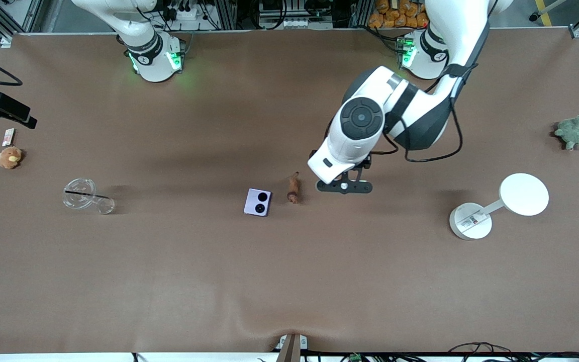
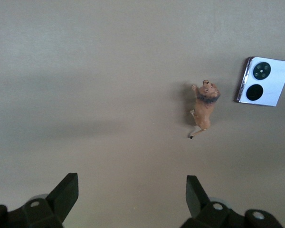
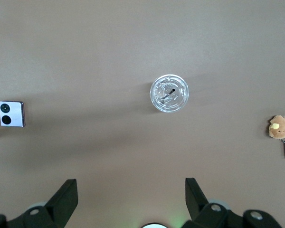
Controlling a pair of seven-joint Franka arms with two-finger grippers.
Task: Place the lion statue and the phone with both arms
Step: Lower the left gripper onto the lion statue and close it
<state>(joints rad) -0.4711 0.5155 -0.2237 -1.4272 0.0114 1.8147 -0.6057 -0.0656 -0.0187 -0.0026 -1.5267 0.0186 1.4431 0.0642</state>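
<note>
Front view: your left hand [image 1: 344, 186] hangs over bare surface [image 1: 289, 281], just beside the lion [image 1: 293, 189] on the side toward the left arm's end. You can't read the finger gap from here. The lion lies on the surface with its long axis running near-to-far from the camera, tail end farther, head end nearer. The phone [image 1: 258, 202] sits flat just beside the lion, toward the right arm's end and a touch nearer the camera — the two are apart, not touching. The right arm shows at its base; its hand is at the left edge of this view. The left arm is plainly the nearer one to the lion.

Left wrist view: left hand [image 2: 132, 190] is spread wide, nothing between the fingers [image 2: 66, 191]. The lion [image 2: 205, 105] is off the hand's centre line, near the line of one finger, not between the two, so you'd judge the hand needs a sideways shift toward the lion before dropping. Phone [image 2: 264, 81] lies past the lion, camera circles up.

Right wrist view: right hand [image 3: 131, 190] is also wide open and empty — high over the surface, with a clear cup [image 3: 169, 93] roughly under it. Phone [image 3: 12, 114] sits well off to one edge, so the right arm has a long reach toward the middle to get it. A tan plush [image 3: 279, 127] lies at the other edge.
</note>
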